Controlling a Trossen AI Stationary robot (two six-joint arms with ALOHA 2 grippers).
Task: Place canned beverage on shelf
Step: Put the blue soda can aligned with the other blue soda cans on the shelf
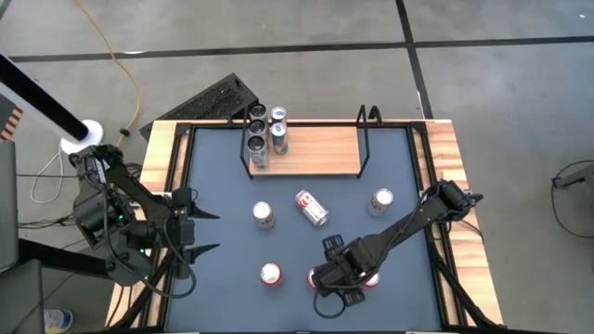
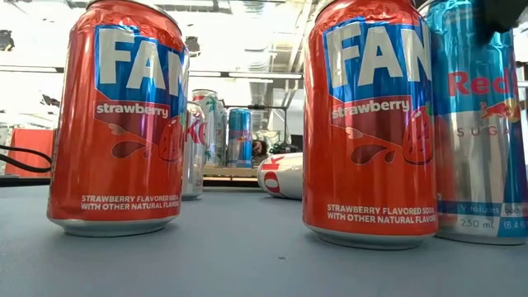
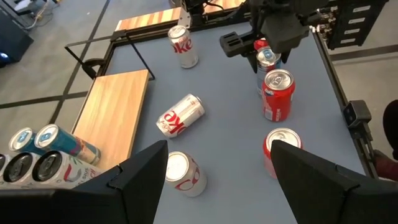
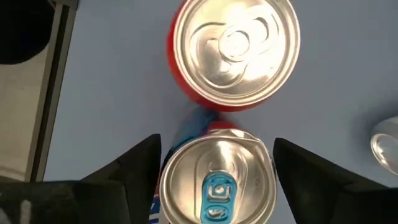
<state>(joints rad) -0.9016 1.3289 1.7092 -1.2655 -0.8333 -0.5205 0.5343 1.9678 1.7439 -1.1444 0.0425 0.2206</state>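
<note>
High view: dark mat tabletop (image 1: 223, 176) in a wood rim, grey floor around. The shelf (image 1: 316, 150) sat upper centre, five cans bunched at its left end. Right gripper (image 1: 342, 278) hung lower centre. Left gripper (image 1: 200, 232) waited at left, part open, empty.

Low view: two strawberry cans (image 2: 115, 124) filled the foreground, bright room behind.

Right wrist view: fingers spread either side of a blue-tab can (image 4: 216, 180); contact unclear.

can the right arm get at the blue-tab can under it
Probably yes: the right gripper hangs straight over the blue-tab can, fingers open either side. The red strawberry soda can stands close beside it, but outside the fingers.
</note>
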